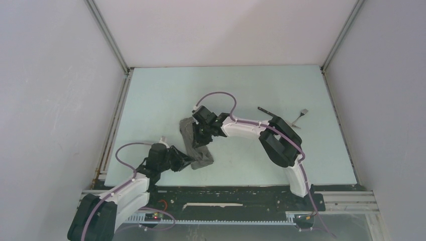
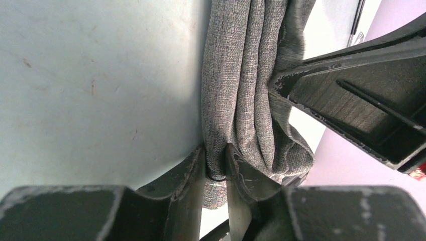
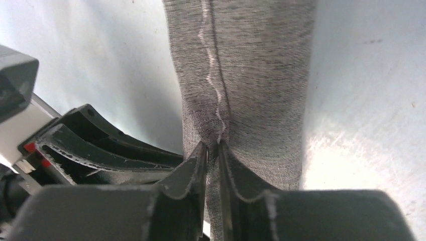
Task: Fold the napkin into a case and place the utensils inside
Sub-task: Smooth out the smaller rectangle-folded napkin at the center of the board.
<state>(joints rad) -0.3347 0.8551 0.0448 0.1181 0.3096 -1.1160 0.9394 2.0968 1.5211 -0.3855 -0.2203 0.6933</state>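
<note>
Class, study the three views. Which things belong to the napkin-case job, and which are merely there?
Belong to the job:
- napkin
- knife
- fork
- left pincer, pinching a fold of the napkin
- right pincer, pinching the napkin at its stitched line

Merely there:
- table
- purple cable
- metal rail at the near edge

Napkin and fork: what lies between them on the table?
The top external view shows the right arm spanning that stretch up to the napkin, and the dark knife lying near the fork.
</note>
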